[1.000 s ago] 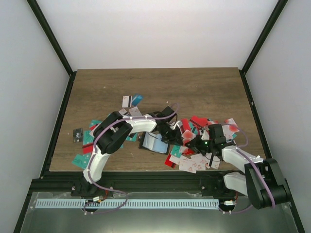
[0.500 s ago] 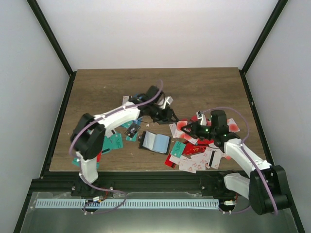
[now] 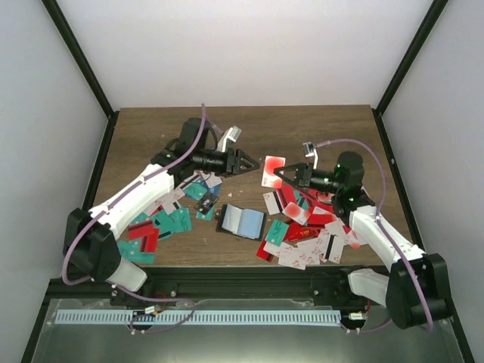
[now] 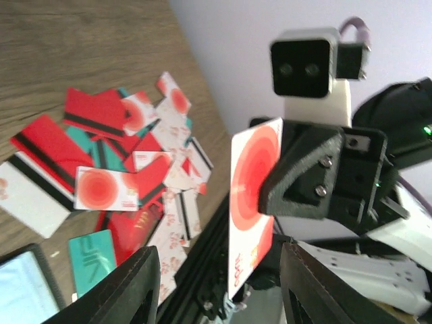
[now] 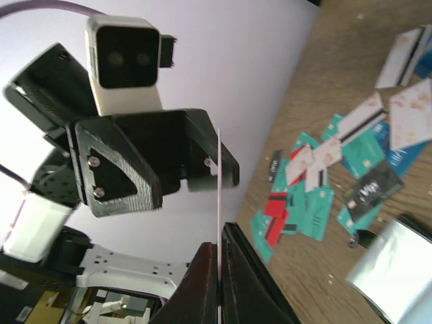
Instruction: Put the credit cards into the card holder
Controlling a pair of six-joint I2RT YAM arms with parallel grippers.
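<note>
Wood-grain brown worktop [image 3: 325, 128], white walls round it. Nearest the arm bases, on the right: a heap of flat rectangular credit cards [image 3: 302, 238], red, white and teal, overlapping. On the left: a second spread, teal and red cards [image 3: 162, 223], with a black one or two at its inner edge. Between the two heaps lies the small black folding card holder [image 3: 242, 221], open and flat on the wood, pale blue sleeve facing up.

Further back both arms are lifted off the wood, tips pointing at each other. The right pincer [image 3: 281, 175] is pressed together on a white plastic card with a big red disc [image 3: 272, 170]. That card is upright, held by one edge, in the air beyond the holder. The left pincer [image 3: 249, 162] is spread. Its fingertips [image 4: 128, 290] stand just short of that card's free end with a gap showing, gripping nothing. A few white cards [image 3: 206, 180] lie on the wood under the left arm.
</note>
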